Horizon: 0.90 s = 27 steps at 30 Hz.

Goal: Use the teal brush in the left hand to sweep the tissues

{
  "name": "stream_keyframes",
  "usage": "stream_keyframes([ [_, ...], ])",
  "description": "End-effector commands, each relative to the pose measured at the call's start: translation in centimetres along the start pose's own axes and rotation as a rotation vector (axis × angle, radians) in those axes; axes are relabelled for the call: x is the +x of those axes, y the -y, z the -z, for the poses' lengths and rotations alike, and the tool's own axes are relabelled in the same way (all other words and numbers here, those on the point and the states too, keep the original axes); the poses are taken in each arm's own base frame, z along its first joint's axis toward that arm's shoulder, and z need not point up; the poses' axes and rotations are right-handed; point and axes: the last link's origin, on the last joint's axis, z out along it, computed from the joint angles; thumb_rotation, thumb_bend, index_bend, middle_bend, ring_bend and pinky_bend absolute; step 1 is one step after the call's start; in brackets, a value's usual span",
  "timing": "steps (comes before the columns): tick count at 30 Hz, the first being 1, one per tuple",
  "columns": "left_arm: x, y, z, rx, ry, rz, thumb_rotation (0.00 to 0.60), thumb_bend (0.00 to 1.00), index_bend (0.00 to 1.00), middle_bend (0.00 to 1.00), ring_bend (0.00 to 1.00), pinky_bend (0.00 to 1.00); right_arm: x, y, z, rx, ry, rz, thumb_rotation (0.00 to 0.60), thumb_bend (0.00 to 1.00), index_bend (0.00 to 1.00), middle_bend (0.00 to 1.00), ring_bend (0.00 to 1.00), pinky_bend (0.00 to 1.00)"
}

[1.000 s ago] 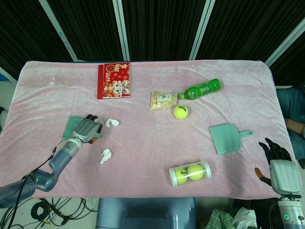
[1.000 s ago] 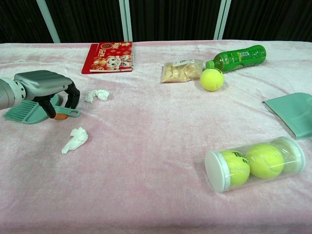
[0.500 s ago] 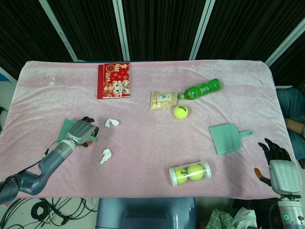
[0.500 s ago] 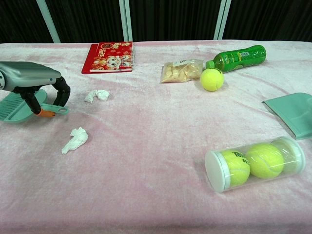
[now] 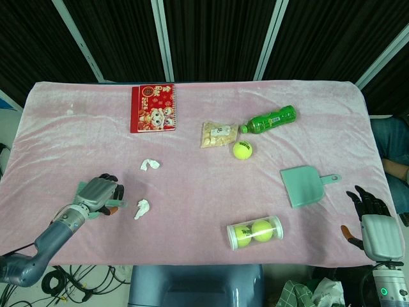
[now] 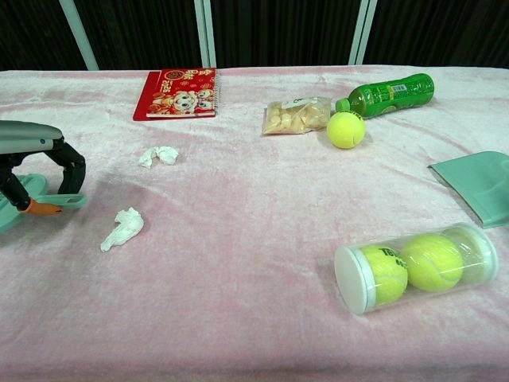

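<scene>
Left hand (image 5: 99, 192) curls around small teal plastic brush (image 6: 49, 202); two crumpled white tissues (image 5: 142, 208) just beside it lie unswept, sweeping undone.

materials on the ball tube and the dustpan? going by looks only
Ball tube: looks like clear glossy plastic, since the balls show through and the wall glints; end cap whitish.
Dustpan: probably moulded plastic, matte teal, with uniform colour and a thin rigid tray.
</scene>
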Motion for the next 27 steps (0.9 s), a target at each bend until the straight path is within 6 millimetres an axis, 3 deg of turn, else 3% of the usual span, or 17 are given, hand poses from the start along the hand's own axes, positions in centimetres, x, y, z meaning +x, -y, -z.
stream_keyframes([
  [1, -2.3, -1.1, 0.1, -0.016, -0.052, 0.121, 0.600, 0.42, 0.56, 0.53, 0.17, 0.16, 0.0, 0.0, 0.0, -0.001, -0.001, -0.002, 0.600, 0.17, 0.19, 0.09, 0.14, 0.18],
  [9, -3.6, -3.1, -0.6, -0.083, -0.191, 0.340, 0.600, 0.42, 0.58, 0.56, 0.20, 0.19, 0.0, 0.0, 0.0, -0.001, 0.001, -0.001, 0.600, 0.17, 0.19, 0.09, 0.14, 0.18],
  [20, -1.9, -6.0, -2.3, -0.195, -0.268, 0.479, 0.600, 0.42, 0.59, 0.57, 0.20, 0.20, 0.0, 0.0, 0.0, 0.000, 0.000, -0.001, 0.600, 0.17, 0.19, 0.09, 0.14, 0.18],
  [27, -1.5, -8.0, -4.7, -0.283, -0.277, 0.571, 0.600, 0.42, 0.59, 0.57, 0.20, 0.25, 0.0, 0.0, 0.0, 0.000, 0.002, -0.004, 0.600, 0.17, 0.19, 0.09, 0.14, 0.18],
])
